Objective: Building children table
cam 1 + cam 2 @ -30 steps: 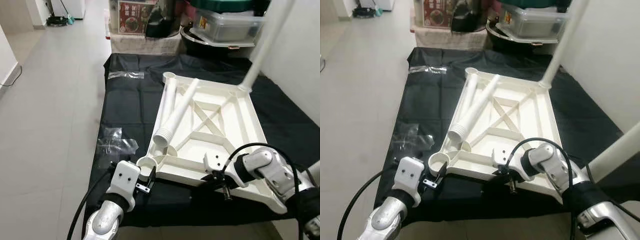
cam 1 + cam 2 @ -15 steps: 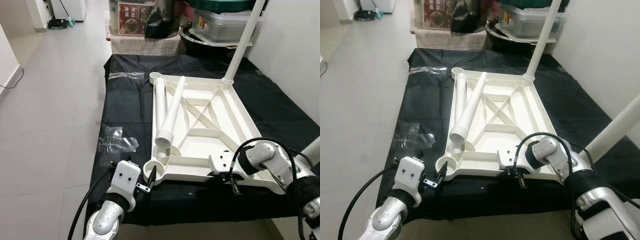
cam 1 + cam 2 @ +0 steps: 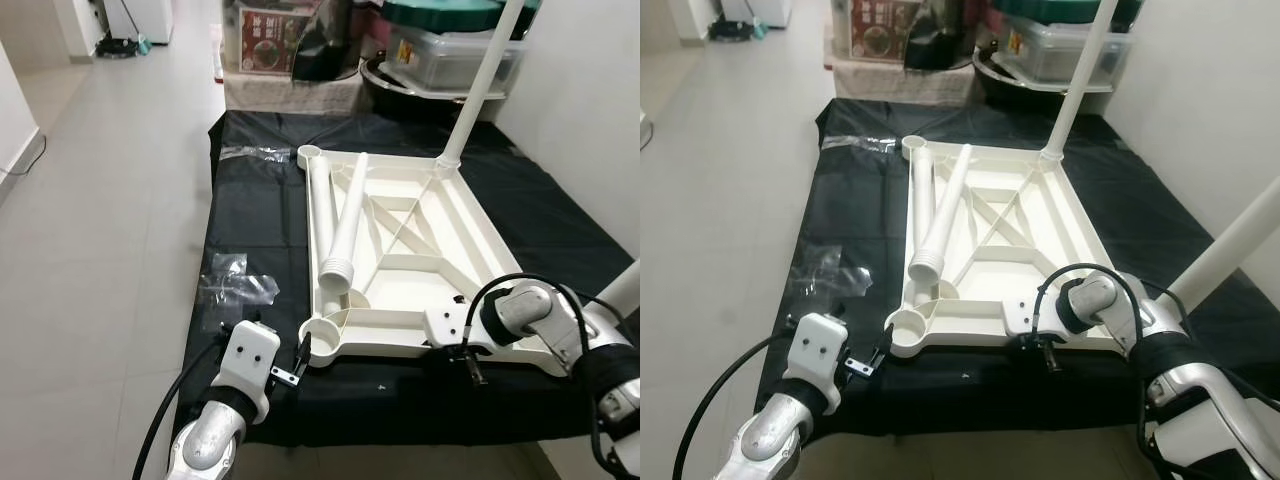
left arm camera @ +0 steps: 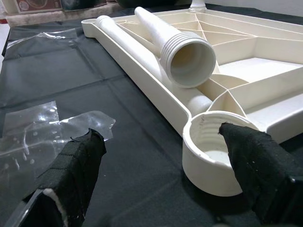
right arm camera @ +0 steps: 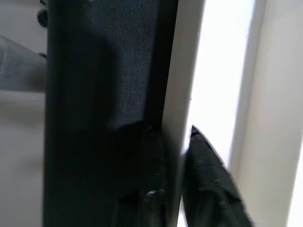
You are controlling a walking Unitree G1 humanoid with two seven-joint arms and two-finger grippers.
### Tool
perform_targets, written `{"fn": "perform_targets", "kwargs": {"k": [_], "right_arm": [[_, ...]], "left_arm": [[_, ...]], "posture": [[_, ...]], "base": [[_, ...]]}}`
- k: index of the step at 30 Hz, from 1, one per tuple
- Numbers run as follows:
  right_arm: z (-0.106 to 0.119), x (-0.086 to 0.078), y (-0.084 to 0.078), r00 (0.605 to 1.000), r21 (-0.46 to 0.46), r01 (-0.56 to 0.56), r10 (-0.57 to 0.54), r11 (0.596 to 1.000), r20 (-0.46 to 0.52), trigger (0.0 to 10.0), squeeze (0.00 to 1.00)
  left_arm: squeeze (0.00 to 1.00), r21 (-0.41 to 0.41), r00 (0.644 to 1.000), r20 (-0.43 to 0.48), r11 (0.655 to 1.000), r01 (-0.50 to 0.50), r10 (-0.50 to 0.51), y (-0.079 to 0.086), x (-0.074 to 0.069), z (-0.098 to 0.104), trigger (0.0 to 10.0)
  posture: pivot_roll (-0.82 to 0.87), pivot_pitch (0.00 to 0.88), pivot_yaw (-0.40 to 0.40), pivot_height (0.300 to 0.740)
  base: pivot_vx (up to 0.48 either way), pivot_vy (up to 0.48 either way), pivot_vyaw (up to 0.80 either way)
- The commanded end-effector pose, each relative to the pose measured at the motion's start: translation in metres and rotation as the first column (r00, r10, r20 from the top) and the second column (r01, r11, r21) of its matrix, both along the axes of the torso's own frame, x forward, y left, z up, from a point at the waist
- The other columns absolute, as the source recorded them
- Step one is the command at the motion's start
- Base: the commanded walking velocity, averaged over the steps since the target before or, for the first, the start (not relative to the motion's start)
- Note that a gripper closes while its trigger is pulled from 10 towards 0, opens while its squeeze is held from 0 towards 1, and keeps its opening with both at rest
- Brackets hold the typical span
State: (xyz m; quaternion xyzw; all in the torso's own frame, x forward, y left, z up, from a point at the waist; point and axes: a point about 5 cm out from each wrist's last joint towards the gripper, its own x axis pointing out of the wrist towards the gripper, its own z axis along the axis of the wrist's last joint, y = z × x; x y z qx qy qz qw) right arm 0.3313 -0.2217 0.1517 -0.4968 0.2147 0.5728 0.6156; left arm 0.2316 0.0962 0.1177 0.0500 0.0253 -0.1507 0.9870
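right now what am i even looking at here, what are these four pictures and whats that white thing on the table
These come from a humanoid robot with two silver arms, each ending in two black fingers. The two wide pictures are its head cameras, looking down; the two close ones sit on its wrists.

On a black sheet over a table lies an upside-down white plastic children's table top, ribbed underneath. Two legs already stand upright at its right-hand corners, such as the far one. Two loose legs lie across it, and crumpled clear plastic wrap lies beside it.

The left gripper is open, with one finger over the empty threaded corner socket. The right gripper is clamped on the table top's near edge.
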Motion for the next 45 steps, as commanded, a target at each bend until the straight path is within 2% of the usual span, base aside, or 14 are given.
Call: {"fn": "perform_targets", "kwargs": {"k": [1, 9, 10, 16, 22, 24, 26, 28, 29, 33, 39, 42, 44, 45], "right_arm": [[0.001, 0.001, 0.006, 0.999, 0.009, -0.032, 0.032, 0.999, 0.025, 10.0, 1.00], [0.015, 0.001, 0.005, 0.998, 0.050, -0.060, 0.059, 0.997, 0.012, 10.0, 1.00], [0.018, 0.001, 0.002, 0.999, 0.050, -0.054, 0.054, 0.997, 0.006, 10.0, 0.00], [0.036, -0.006, -0.004, 0.997, 0.124, -0.043, 0.051, 0.991, -0.059, 10.0, 0.00], [0.074, -0.010, 0.008, 0.992, 0.437, -0.002, 0.055, 0.899, -0.110, 10.0, 0.00], [0.074, -0.010, 0.008, 0.992, 0.437, -0.002, 0.055, 0.899, -0.110, 10.0, 0.00], [0.085, -0.008, 0.015, 0.996, 0.553, 0.026, 0.026, 0.833, -0.086, 10.0, 0.00], [0.093, 0.012, 0.027, 0.968, 0.729, 0.153, -0.248, 0.667, 0.024, 10.0, 0.00], [0.093, 0.012, 0.027, 0.968, 0.729, 0.153, -0.248, 0.667, 0.024, 10.0, 0.00], [0.072, 0.032, 0.037, 0.786, 0.805, 0.363, -0.618, 0.470, 0.006, 10.0, 0.00], [0.066, 0.025, 0.043, 0.725, 0.827, 0.391, -0.689, 0.405, -0.005, 10.0, 0.00], [0.054, 0.004, 0.062, 0.608, 0.860, 0.415, -0.794, 0.297, -0.019, 10.0, 0.00], [0.053, 0.000, 0.065, 0.599, 0.866, 0.407, -0.801, 0.290, -0.014, 10.0, 0.00], [0.051, -0.003, 0.066, 0.587, 0.876, 0.422, -0.806, 0.234, -0.068, 10.0, 0.00]], "left_arm": [[0.00, 0.014, 1.000, -0.027, 1.000, 0.009, -0.008, -0.001, -0.002, -0.005, 10.0], [0.00, 0.016, 1.000, -0.025, 1.000, 0.006, -0.006, -0.001, -0.001, -0.006, 10.0], [0.00, 0.016, 1.000, -0.025, 1.000, 0.006, -0.005, -0.001, -0.001, -0.006, 10.0], [0.00, 0.017, 1.000, -0.024, 1.000, 0.004, -0.004, 0.000, 0.001, -0.006, 10.0], [0.00, 0.021, 1.000, -0.025, 1.000, 0.003, -0.003, 0.001, 0.003, -0.008, 10.0], [0.00, 0.021, 1.000, -0.025, 1.000, 0.003, -0.003, 0.001, 0.003, -0.008, 10.0], [0.00, 0.023, 1.000, -0.025, 1.000, 0.003, -0.003, 0.001, 0.004, -0.008, 10.0], [0.00, 0.019, 1.000, -0.011, 1.000, -0.010, 0.010, 0.004, 0.005, -0.007, 10.0], [0.00, 0.019, 1.000, -0.011, 1.000, -0.010, 0.010, 0.004, 0.005, -0.007, 10.0], [0.00, 0.014, 1.000, 0.002, 1.000, -0.026, 0.026, 0.009, 0.004, -0.004, 10.0], [0.00, 0.014, 1.000, 0.001, 1.000, -0.024, 0.024, 0.009, 0.004, -0.004, 10.0], [0.00, 0.020, 1.000, 0.004, 1.000, -0.013, 0.013, 0.008, 0.004, -0.004, 10.0], [0.00, 0.021, 1.000, 0.005, 1.000, -0.012, 0.012, 0.008, 0.005, -0.004, 10.0], [0.00, 0.021, 1.000, 0.004, 1.000, -0.012, 0.012, 0.008, 0.005, -0.004, 10.0]], "posture": [[0.06, 0.092, -0.102, 0.740], [0.05, 0.092, -0.099, 0.740], [0.05, 0.092, -0.099, 0.740], [0.05, 0.087, -0.096, 0.740], [0.04, 0.076, -0.091, 0.740], [0.04, 0.076, -0.091, 0.740], [0.04, 0.072, -0.088, 0.740], [0.03, 0.068, -0.083, 0.740], [0.03, 0.068, -0.083, 0.740], [0.03, 0.067, -0.078, 0.740], [0.03, 0.066, -0.076, 0.740], [0.03, 0.071, -0.074, 0.740], [0.03, 0.071, -0.074, 0.740], [0.03, 0.073, -0.072, 0.740]], "base": [[0.000, 0.000, 0.00], [0.000, 0.000, 0.00], [0.000, 0.000, 0.00], [0.000, 0.000, 0.00], [0.000, 0.000, 0.00], [0.000, 0.000, 0.00], [0.000, 0.000, 0.00], [0.000, 0.000, 0.00], [0.000, 0.000, 0.00], [0.000, 0.000, 0.00], [0.000, 0.000, 0.00], [0.000, 0.000, 0.00], [0.000, 0.000, 0.00], [0.000, 0.000, 0.00]]}}
